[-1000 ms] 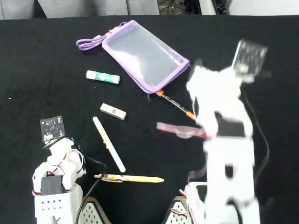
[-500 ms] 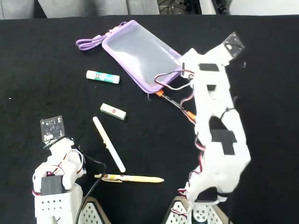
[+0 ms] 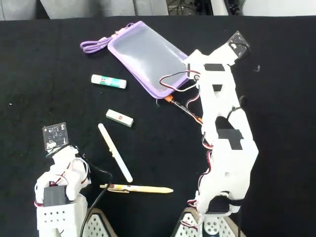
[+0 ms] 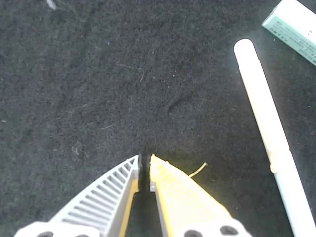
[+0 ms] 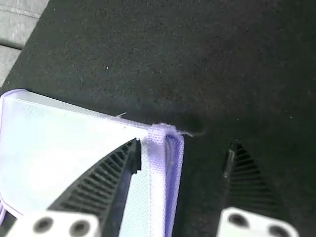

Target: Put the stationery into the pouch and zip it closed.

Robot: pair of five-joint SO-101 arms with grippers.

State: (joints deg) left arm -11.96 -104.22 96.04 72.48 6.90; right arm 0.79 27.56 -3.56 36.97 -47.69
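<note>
Swung over since earlier, right claw (image 5: 184, 144) gapes empty astride the pouch (image 5: 64, 143) corner; left claw (image 4: 144, 158) sits closed.

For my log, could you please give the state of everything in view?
pouch: flat, nothing inside, zipper unclear
right gripper: open, astride the pouch's corner
left gripper: shut, empty
glue stick: loose on table
eraser: loose on table
white pen: loose on table
yellow pen: loose on table
orange pen: loose beside pouch
</note>
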